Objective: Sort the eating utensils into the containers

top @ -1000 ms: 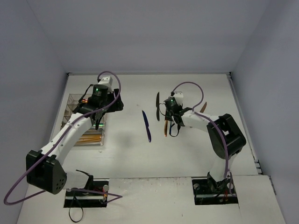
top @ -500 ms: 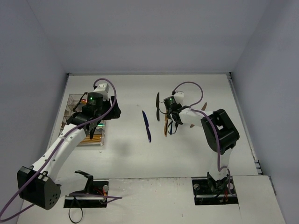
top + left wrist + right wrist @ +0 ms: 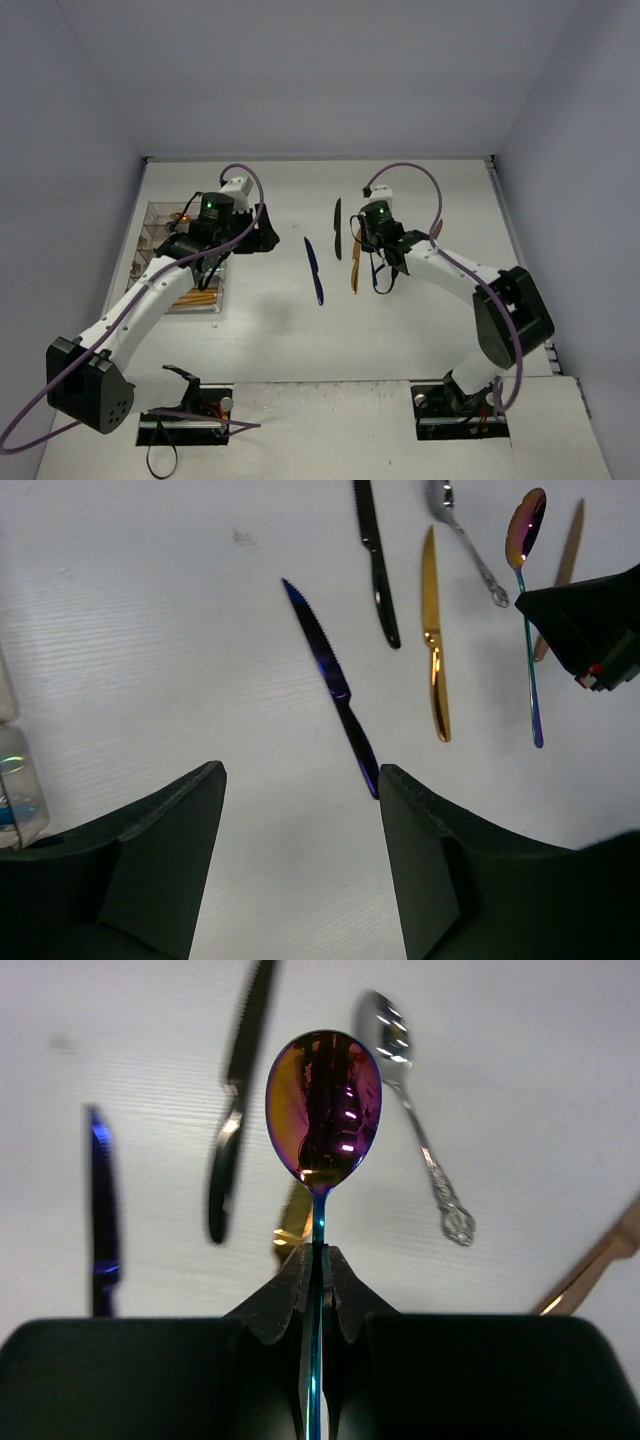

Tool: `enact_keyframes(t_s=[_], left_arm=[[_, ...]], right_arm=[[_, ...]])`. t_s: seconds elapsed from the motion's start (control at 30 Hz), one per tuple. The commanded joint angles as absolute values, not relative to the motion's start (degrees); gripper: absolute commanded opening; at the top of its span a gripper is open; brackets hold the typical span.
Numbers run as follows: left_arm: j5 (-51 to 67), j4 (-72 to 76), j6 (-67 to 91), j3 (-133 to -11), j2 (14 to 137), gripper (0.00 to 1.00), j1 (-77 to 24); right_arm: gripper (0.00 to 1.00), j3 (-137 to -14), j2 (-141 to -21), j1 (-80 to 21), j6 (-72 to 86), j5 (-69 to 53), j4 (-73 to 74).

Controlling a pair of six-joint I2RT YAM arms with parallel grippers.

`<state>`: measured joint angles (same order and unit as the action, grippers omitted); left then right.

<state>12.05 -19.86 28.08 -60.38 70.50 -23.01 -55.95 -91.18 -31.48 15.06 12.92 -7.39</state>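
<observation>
Top view, tray: clear plastic compartmented tray (image 3: pixel 150 213), mid-left of frame, partly under L arm; gold pieces (image 3: pixel 190 297) lie in its near end.
Top view, L gripper: L gripper (image 3: pixel 252 235) just right of tray; opening not readable here.
Top view, loose utensils: slim blue knife (image 3: pixel 315 270), black knife (image 3: pixel 338 215) and gold knife (image 3: pixel 354 268) at frame centre, all apart; copper utensil (image 3: pixel 436 230) further right.
Top view, R gripper: R gripper (image 3: pixel 366 238) betw. black knife and copper utensil.
L wrist view, L gripper: fingers (image 3: pixel 160 850) spread wide, nothing betw. them; blue knife on table beyond the gap.
L wrist view, upper right: ornate silver spoon (image 3: pixel 465 535); iridescent pink-blue spoon (image 3: pixel 527 580) next to R gripper.
R wrist view, R gripper: pinched tight on iridescent pink-blue spoon's handle, bowl at upper centre.
R wrist view, table: blue knife far left, silver spoon upper right, copper utensil at right edge.
</observation>
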Motion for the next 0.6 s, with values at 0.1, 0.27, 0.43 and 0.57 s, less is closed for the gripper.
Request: enact_keyframes(t_s=[0.1, 0.27, 0.43, 0.57], left_arm=[[18.45, -8.33, 32.53, -66.51, 74.12, 0.59, -26.86], [17.95, -6.86, 32.54, -69.68, 78.26, 0.59, -29.30], [17.05, -6.95, 32.18, -71.28, 82.02, 0.59, -31.12], [16.96, -6.64, 32.73, -71.53, 83.88, 0.59, -31.86]], right_arm=[[0.00, -53.29, -77.68, -38.85, 4.55, -0.54, -11.94], [0.00, -52.26, -76.11, -40.67, 6.37, -6.27, -13.50], [0.00, -51.85, -75.76, -41.66, 7.82, -8.43, -15.13], [0.00, -51.86, -75.80, -41.79, 8.17, -9.00, -15.86]])
